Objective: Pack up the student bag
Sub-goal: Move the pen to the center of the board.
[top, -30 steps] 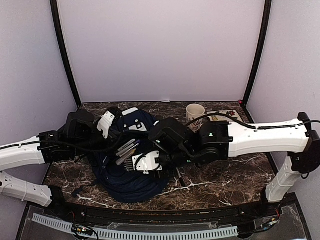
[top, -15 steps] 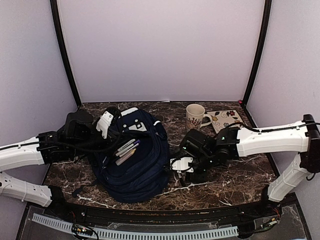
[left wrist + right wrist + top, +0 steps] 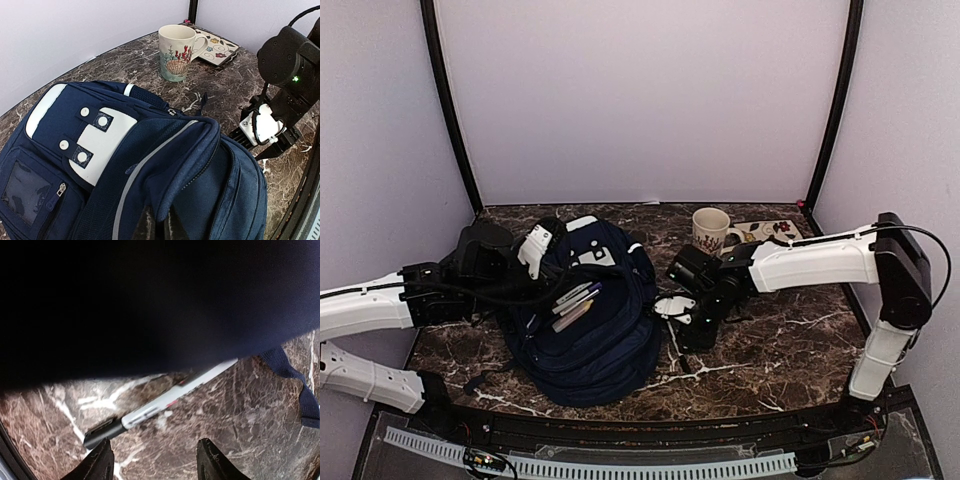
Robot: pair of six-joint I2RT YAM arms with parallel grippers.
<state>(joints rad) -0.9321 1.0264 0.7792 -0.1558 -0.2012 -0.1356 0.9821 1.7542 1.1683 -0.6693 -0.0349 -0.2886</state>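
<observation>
Student bag [image 3: 605,350] lying flat, long axis far-to-near, top toward the back wall, my left gripper [image 3: 159,226] pinched on its rim, my right gripper [image 3: 155,460] spread wide by a pen [image 3: 165,402].

The student bag [image 3: 590,330] fills the left-centre of the tabletop [image 3: 780,345], and its navy bulk has a pen [image 3: 160,402] lying just beside its right edge. The right gripper [image 3: 155,455] sits low just before that pen, jaws apart with nothing between them. A dark strap [image 3: 295,385] trails on the marble to one side. The right arm [image 3: 810,265] bars the middle right strip. Behind it, a mug [image 3: 710,228] and a patterned tile [image 3: 770,232] crowd the back corner. The front right is bare marble. The left arm [image 3: 370,310] closes off the bag's left flank, and the left gripper [image 3: 538,255] pinches its rim. The bag's mouth gapes upward, with pens [image 3: 575,300] lying across it.
</observation>
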